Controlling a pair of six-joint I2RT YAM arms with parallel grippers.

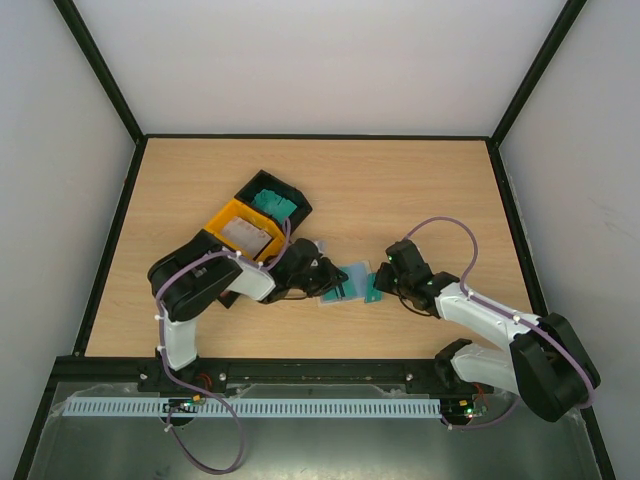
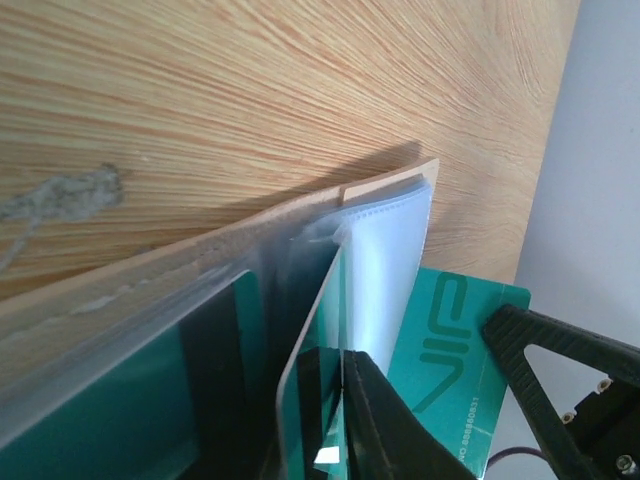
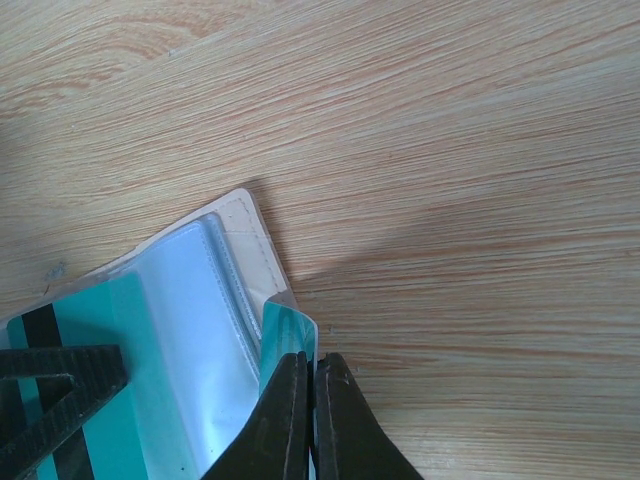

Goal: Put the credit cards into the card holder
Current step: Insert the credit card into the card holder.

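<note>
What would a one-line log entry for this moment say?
card holder: open on table | right tool: shut on teal card at holder's edge | left tool: at holder, grip unclear

Wooden table (image 1: 420,190): card holder (image 1: 340,284), bins (image 1: 225,213)

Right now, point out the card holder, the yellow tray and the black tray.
card holder (image 3: 258,240), right wrist view, on its beige edge strip.
yellow tray (image 1: 225,214), top external view, on its upper-left wall.
black tray (image 1: 250,184), top external view, on its upper-left wall.
</note>
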